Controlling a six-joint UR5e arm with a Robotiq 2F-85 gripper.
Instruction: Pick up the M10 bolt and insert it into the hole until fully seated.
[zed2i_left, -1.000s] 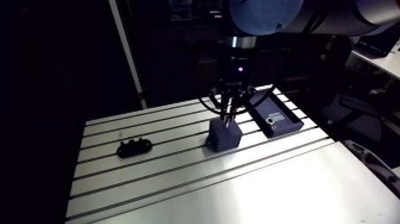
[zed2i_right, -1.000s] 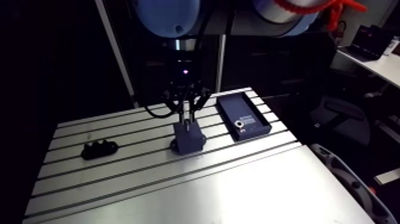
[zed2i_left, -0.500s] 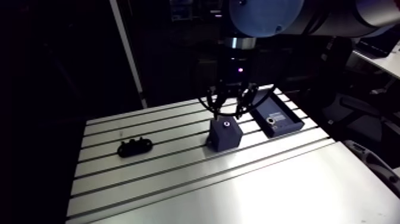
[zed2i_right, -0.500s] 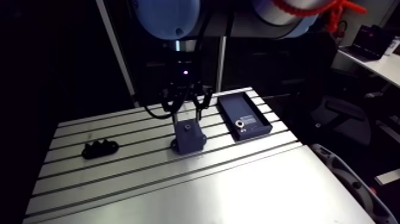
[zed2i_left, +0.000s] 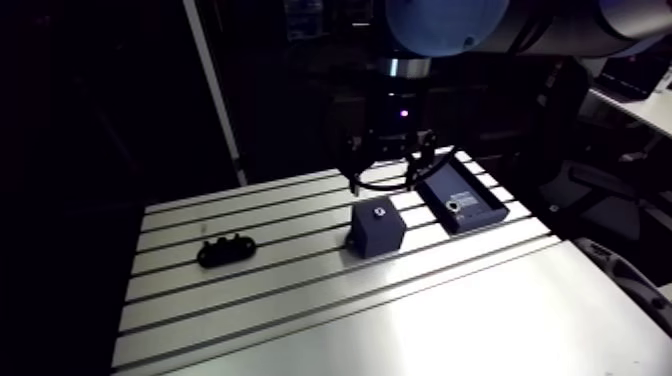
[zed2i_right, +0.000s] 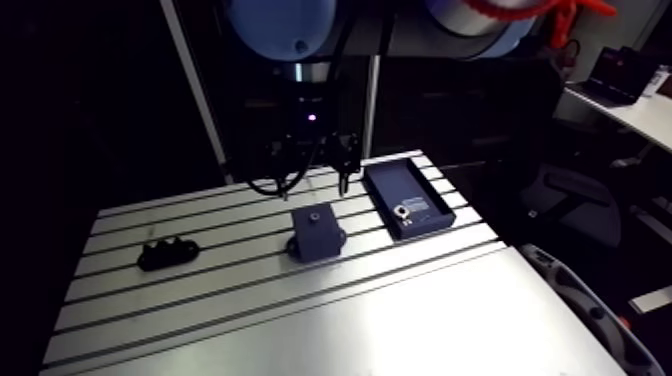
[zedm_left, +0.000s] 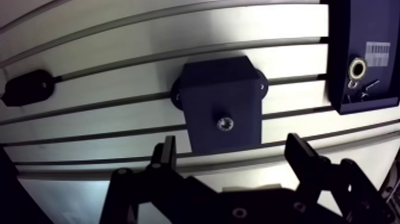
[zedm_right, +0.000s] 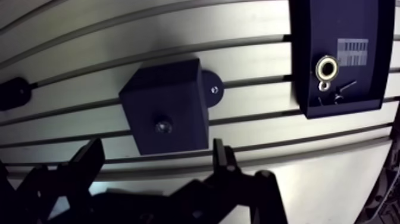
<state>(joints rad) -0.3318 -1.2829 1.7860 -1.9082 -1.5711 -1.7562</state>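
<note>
Arm view: the gripper (zed2i_left: 383, 180) hangs just above a dark blue block (zed2i_left: 377, 235) on the slotted aluminium table (zed2i_left: 300, 325). The M10 bolt (zed2i_left: 379, 212) sits in the hole in the block's top, only its head showing. A small black lobed part (zed2i_left: 226, 249) lies well to the left, and an open dark tray (zed2i_left: 462, 198) lies near on the right.

Wrist view: the fingers (zedm_left: 165, 156) stand spread wide and empty. The bolt's shiny head shows in the block's top face, just ahead of them. A loose brass-coloured ring lies in the tray.

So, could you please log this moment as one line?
gripper: open, empty, above block | M10 bolt: in block, head showing | insertion: looks done
</note>
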